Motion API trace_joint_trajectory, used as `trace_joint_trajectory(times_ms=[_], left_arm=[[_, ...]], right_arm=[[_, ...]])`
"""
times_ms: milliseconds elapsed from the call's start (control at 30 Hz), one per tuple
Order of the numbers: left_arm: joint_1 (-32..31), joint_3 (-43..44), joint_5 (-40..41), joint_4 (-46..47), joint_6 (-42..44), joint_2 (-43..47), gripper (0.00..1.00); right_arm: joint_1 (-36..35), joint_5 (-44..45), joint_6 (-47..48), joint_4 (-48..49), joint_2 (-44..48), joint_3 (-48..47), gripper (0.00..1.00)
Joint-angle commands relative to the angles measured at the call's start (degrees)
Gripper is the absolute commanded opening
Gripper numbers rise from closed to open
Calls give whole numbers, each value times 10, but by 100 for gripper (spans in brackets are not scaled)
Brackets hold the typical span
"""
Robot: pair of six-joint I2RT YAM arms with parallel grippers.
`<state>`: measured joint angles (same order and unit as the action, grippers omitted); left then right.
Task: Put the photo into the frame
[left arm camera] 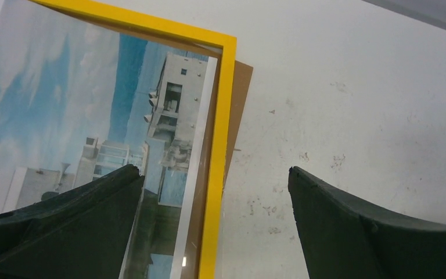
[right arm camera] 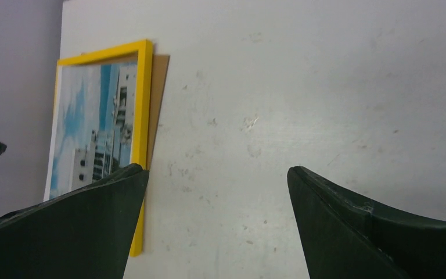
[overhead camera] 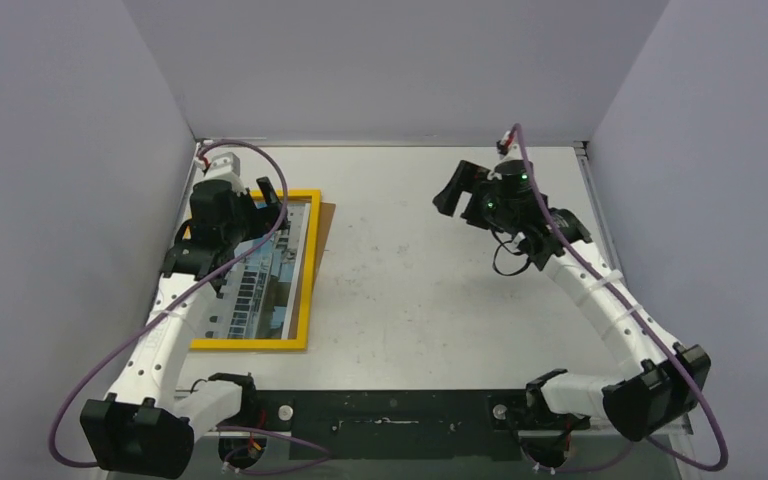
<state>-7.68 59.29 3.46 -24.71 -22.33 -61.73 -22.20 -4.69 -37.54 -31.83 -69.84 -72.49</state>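
Operator: Frame (overhead camera: 305, 290) lies flat on the left side of the table (overhead camera: 430, 300), long axis near to far. Photo (overhead camera: 260, 290) shows inside its opening, picture side up. Brown backing board (left arm camera: 241, 93) pokes out under the far right corner.
Checker: Nearer arm?
Operator: Left. My left gripper (left arm camera: 213, 168) hangs right over the frame's far right part, jaws spread wide, empty. Right gripper (right arm camera: 218, 167) is spread and empty too, well apart, with the frame off to its left.
Checker: Photo seated?
Operator: Can't tell from here.
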Motion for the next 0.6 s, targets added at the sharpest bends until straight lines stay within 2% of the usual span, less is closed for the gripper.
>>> trace_joint_trajectory(times_ms=[0, 133, 233, 400, 567], left_arm=[[3, -20, -31, 2, -11, 21, 97], [4, -53, -18, -32, -24, 49, 97], [5, -63, 17, -87, -35, 74, 97], [5, -63, 31, -170, -39, 104, 97], [4, -69, 13, -200, -44, 110, 97]], right_arm=[[-112, 20, -68, 71, -43, 25, 95], [-222, 97, -109, 123, -118, 26, 92], [-266, 96, -137, 169, -183, 11, 86], [-305, 75, -151, 194, -281, -42, 84], [-321, 43, -195, 247, -358, -60, 79]])
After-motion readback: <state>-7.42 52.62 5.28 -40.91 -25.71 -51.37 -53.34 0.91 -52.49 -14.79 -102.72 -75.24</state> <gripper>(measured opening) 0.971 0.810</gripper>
